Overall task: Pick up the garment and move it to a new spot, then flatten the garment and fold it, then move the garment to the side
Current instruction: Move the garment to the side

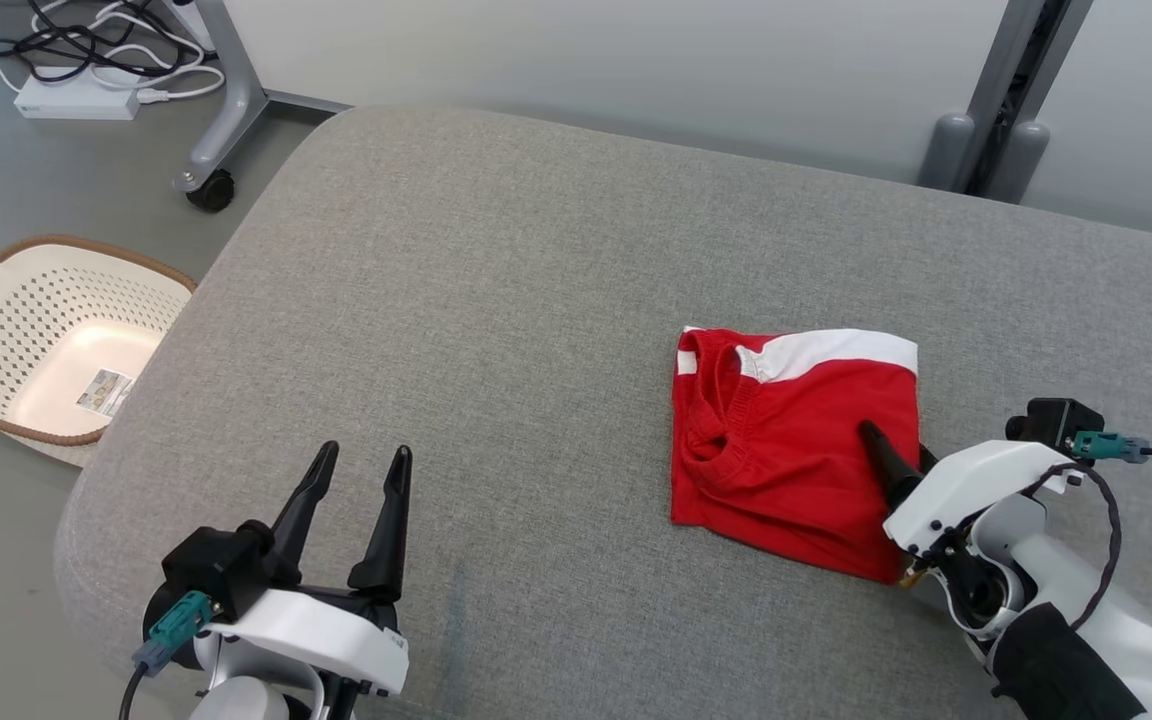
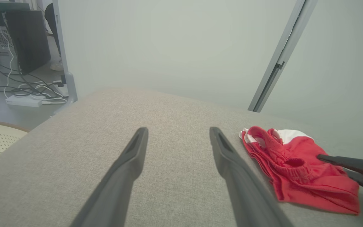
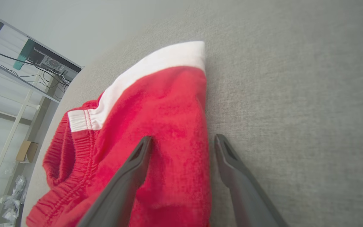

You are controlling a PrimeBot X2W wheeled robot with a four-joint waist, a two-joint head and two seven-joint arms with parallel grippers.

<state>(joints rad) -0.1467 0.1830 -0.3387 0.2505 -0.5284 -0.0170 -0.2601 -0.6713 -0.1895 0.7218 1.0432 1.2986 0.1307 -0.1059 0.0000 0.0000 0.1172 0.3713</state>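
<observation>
The garment [image 1: 786,440] is a pair of red shorts with a white band, lying folded into a rough square on the right half of the grey padded surface [image 1: 536,300]. My right gripper [image 1: 894,445] is open at its near right edge. In the right wrist view one finger lies over the red cloth [image 3: 156,107] and the other over bare grey beside it, so the gripper [image 3: 183,137] straddles the edge. My left gripper [image 1: 366,450] stands open at the lower left, well clear of the garment [image 2: 298,170], with nothing between its fingers [image 2: 137,148].
A cream perforated basket [image 1: 86,245] sits on the floor off the surface's left edge. A wheeled stand leg [image 1: 211,188] and a power strip with cables [image 1: 76,98] lie beyond it. Grey posts [image 1: 976,150] rise behind the far right edge.
</observation>
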